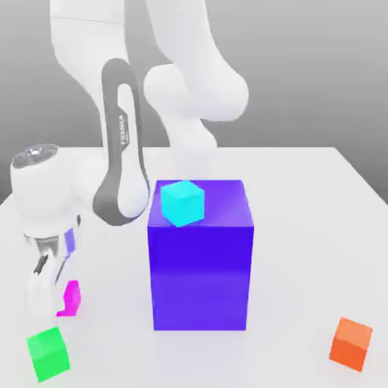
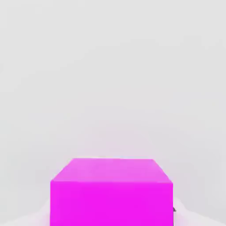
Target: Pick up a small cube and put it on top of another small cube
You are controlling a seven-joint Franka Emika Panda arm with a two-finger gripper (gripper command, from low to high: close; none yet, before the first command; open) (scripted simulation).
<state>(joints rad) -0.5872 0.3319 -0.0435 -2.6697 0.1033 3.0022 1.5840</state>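
A small magenta cube [image 1: 71,298] sits low over the white table at the exterior view's left. My gripper [image 1: 53,303] reaches straight down around it and is shut on it, and one white finger [image 1: 36,292] shows on the cube's left. In the hand view the magenta cube [image 2: 110,192] looms very close, with a dark sliver of a finger pad [image 2: 173,209] against its side. A green cube [image 1: 49,353] lies just in front of the gripper. A cyan cube [image 1: 183,202] rests on top of the large blue block [image 1: 201,265]. An orange cube [image 1: 351,342] lies at the front right.
The tall blue block stands mid-table, right of the gripper, and reaches about the height of the hand. The arm's white links rise behind it. The white table [image 1: 303,189] stretches back and to the right.
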